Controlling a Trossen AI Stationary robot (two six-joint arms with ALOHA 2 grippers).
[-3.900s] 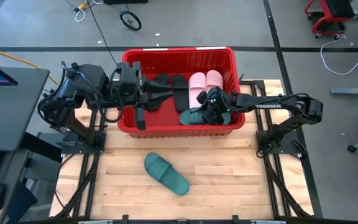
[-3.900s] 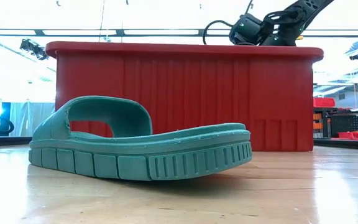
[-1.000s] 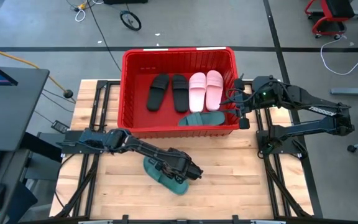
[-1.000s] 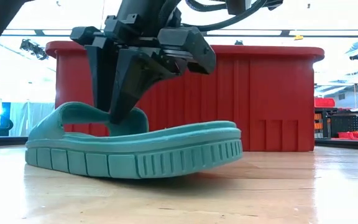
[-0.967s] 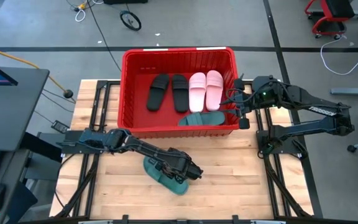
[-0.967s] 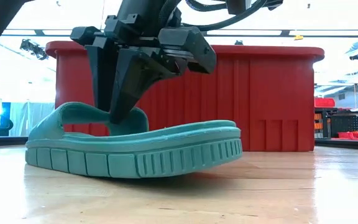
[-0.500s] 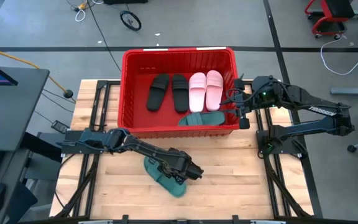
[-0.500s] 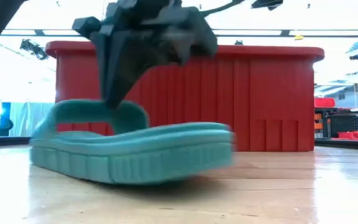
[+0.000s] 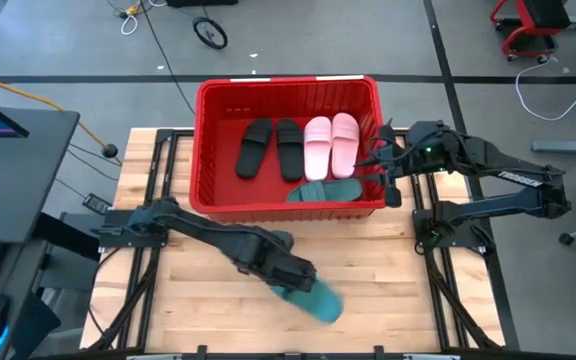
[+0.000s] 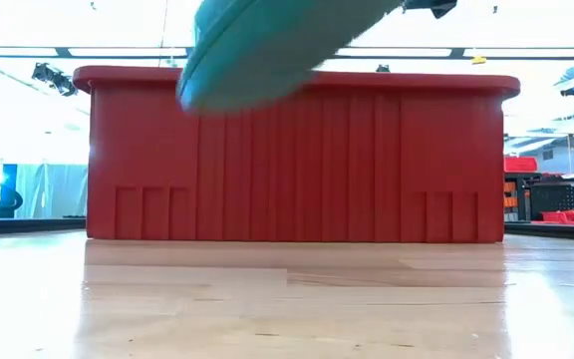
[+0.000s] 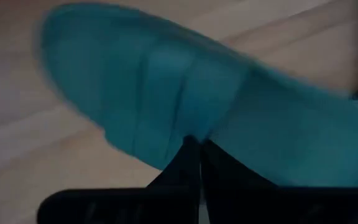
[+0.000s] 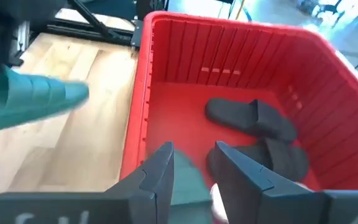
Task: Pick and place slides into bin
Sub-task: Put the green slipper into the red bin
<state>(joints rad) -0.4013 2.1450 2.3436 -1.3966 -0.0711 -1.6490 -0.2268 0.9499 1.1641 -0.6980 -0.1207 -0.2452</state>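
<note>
High view: the left gripper (image 9: 290,278) sits over the front middle of the desk (image 9: 388,300), pinching a teal slide (image 9: 313,298) whose free end sticks out past it toward the front right. From the low view that slide (image 10: 267,35) hangs clear of the desk, only its blurred underside showing at the top of the frame in front of the red bin (image 10: 297,160). The left wrist view shows the two dark fingers (image 11: 188,163) pressed close together against the slide's teal surface (image 11: 185,93), wood beneath.

The bin (image 9: 204,150) stands at the back middle of the desk and holds five slides — two black ones (image 9: 271,148) side by side on its left, two pink ones (image 9: 331,142) side by side on its right, and a second teal one (image 9: 325,191) lying crosswise along the front wall.

The right gripper (image 9: 386,172) waits with its fingers reaching in over the bin's right wall, near its front corner. Its wrist view shows the fingers (image 12: 160,168) spread apart above the rim, with the black slides (image 12: 260,127) on the bin floor beyond and the lifted teal slide (image 12: 23,99) off to one side over the desk.
</note>
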